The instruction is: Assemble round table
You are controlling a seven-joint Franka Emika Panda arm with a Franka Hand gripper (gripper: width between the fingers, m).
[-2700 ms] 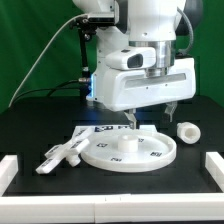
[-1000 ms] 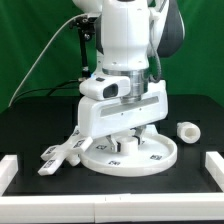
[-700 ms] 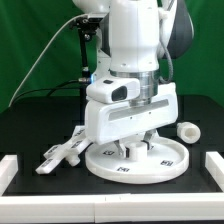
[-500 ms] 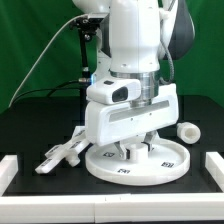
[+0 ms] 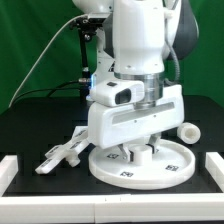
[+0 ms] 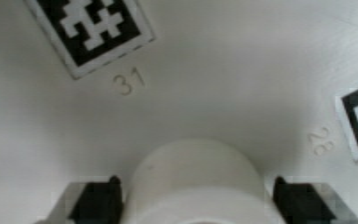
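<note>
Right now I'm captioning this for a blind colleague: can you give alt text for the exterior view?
A white robot arm sets its gripper on the centre of the round disc top, which lies on a black table. The cross-shaped foot lies at the exterior view's left, the short leg at its right.

Green cloth backdrop (image 5: 35,40), black tabletop (image 5: 35,130), white edge blocks (image 5: 8,170) at both front corners, even lighting.

Bright, even light falls from overhead; the white arm (image 5: 140,40) glares slightly, shading the round top (image 5: 178,168) beneath. The black bench (image 5: 30,125) reads dark. The wrist view is soft, its tags (image 6: 92,30) still readable.
</note>
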